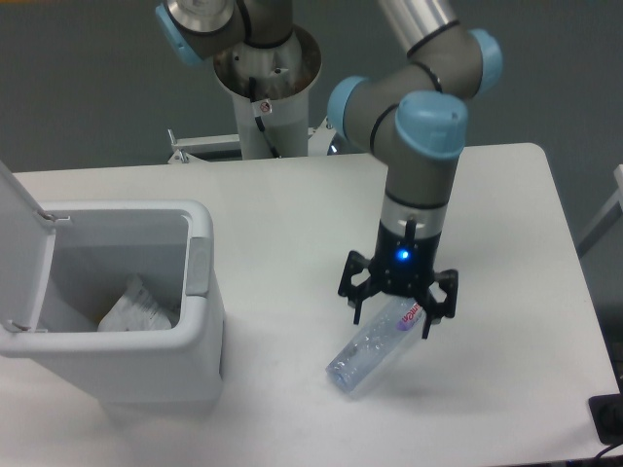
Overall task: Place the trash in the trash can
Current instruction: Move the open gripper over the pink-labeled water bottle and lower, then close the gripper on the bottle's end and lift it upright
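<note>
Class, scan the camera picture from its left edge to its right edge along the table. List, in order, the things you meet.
Open lid of the trash can → crumpled wrapper inside the trash can → grey latch tab → plastic bottle, with the gripper hovering above its upper end.
</note>
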